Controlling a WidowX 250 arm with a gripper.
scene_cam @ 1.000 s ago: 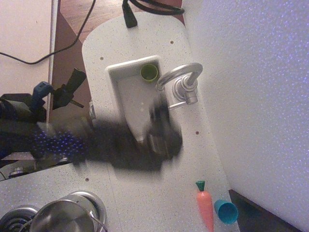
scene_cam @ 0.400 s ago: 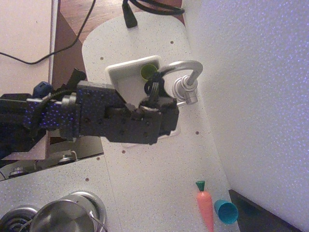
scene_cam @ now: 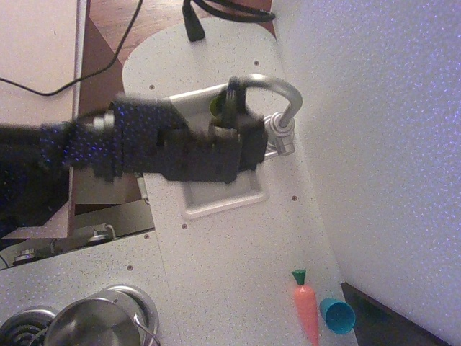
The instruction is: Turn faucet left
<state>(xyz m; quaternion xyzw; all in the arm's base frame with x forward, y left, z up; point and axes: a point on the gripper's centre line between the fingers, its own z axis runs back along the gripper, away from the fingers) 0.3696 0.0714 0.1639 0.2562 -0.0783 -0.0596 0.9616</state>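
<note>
Your gripper point(scene_cam: 232, 94) sits at the faucet point(scene_cam: 277, 108) spout's free end, upper middle of frame, placed to push it sideways; motion blur hides whether the jaws are clenched

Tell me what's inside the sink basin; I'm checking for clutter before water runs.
Inside the sink only a sliver of a green cup shows at the far end. The gripper and arm cover most of the basin, but the near end is in view and empty.
</note>
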